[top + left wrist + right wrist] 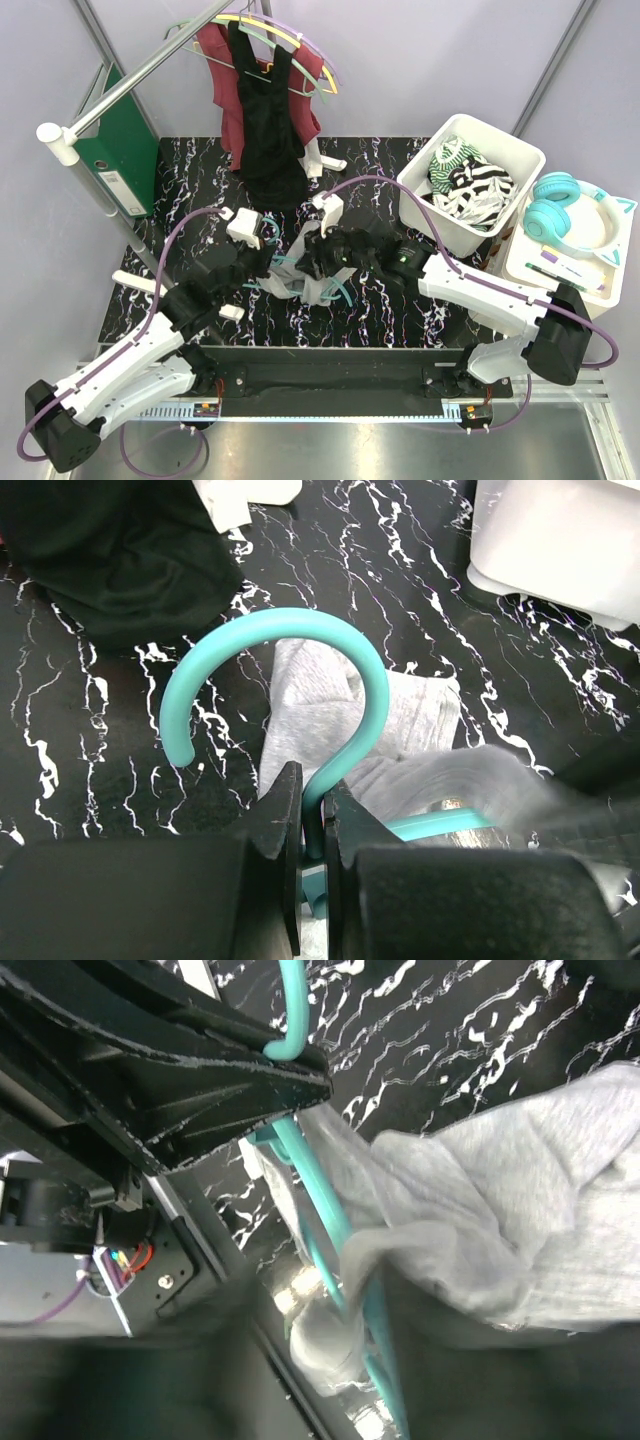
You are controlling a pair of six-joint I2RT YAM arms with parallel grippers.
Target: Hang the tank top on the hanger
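Note:
The teal hanger (pixel 290 625) is held by the stem below its hook, with my left gripper (pixel 313 800) shut on it. The light grey tank top (pixel 320 700) is bunched under and around the hanger over the black marbled table. In the top view the hanger (pixel 340 295) and tank top (pixel 318 288) sit between my left gripper (pixel 268 262) and right gripper (pixel 318 262). In the right wrist view my right gripper (pixel 330 1360) is blurred, its jaws apart around a fold of tank top (pixel 500 1190) and a hanger arm (pixel 310 1175).
A white bin (pixel 415 190) of striped clothes stands at the back right, with teal headphones (pixel 560 215) beside it. A black top (pixel 268 120) over a maroon one hangs from the rail (pixel 150 65) at the back. A green binder (pixel 125 145) leans at the left.

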